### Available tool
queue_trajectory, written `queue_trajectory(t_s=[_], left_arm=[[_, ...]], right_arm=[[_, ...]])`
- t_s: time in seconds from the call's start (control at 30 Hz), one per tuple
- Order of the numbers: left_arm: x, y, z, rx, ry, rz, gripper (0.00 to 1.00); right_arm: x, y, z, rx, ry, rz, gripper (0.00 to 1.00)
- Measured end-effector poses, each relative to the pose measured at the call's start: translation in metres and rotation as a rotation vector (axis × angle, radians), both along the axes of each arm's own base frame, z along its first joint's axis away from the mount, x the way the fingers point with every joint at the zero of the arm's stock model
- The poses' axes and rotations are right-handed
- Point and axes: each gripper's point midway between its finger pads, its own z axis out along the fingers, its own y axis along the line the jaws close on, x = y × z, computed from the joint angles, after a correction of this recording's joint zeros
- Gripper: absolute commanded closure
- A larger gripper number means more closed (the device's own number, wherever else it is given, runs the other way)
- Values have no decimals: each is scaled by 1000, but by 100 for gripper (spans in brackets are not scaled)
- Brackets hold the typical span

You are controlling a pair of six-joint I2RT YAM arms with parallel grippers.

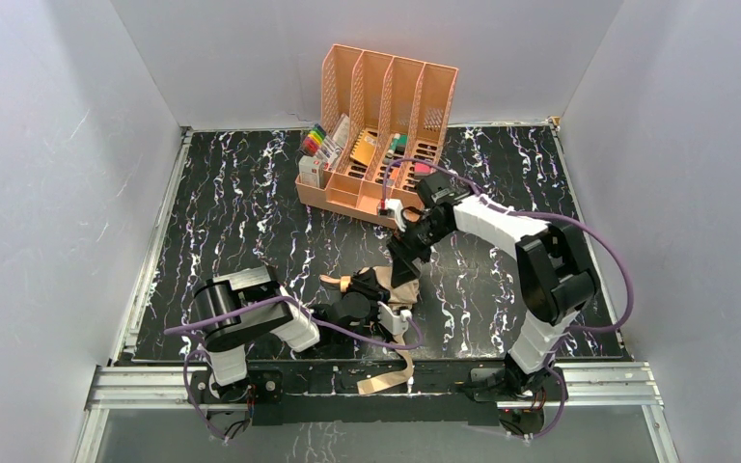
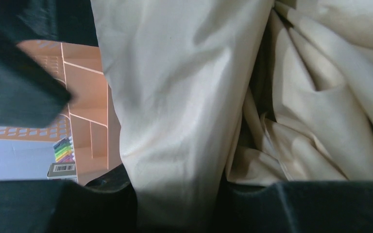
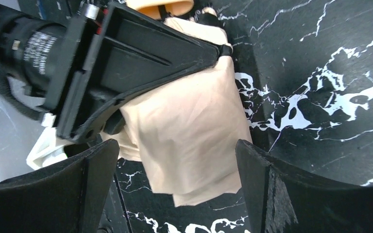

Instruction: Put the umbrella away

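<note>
Umbrella point(image 1: 397, 291): collapsed, not rolled tight. The canopy lies as a loose, crumpled bundle on the table point(image 1: 251, 212), close to its near edge and about midway across. The tan face is mostly outward. A tan strip point(image 1: 389, 378), apparently the closure strap, trails forward over the near edge. Seen close, the fabric point(image 2: 184, 97) is deeply creased.

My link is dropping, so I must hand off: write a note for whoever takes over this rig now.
Left hand: shut on the tan folding fabric umbrella, low over the black marbled table near its front edge.
Right hand: open, straddling its loose fabric, holding nothing.
Done: umbrella collapsed and bunched.
Left: bundle it fully and stow it; the peach plastic file organizer stands at the back.
</note>
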Motion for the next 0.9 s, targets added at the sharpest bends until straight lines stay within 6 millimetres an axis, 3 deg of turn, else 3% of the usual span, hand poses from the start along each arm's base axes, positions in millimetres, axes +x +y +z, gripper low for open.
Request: queue_trajectory(t_s=[0.17,0.3,0.5,0.57,0.73,0.8,0.9], left_arm=[[0,0,0,4,-3,-2,100],[-1,0,0,10,-6,-7,100],[0,2,0,14,-6,5,100],[0,4,1,10,1,18,78],[-1,9,5,-19,33,57,42],[-1,11,13,-42,38,77,29],[-1,16,25,-87,57,110,18]], right_arm=[[-7,1,-31,-81,35,21,4],[-8,2,-48,-139,23,33,25],[-8,1,-58,-168,11,20,52],[-9,1,-58,-162,11,18,58],[-15,5,-57,-153,2,14,65],[-16,5,-57,-159,-5,4,64],[-14,4,-57,-177,-32,-18,66]])
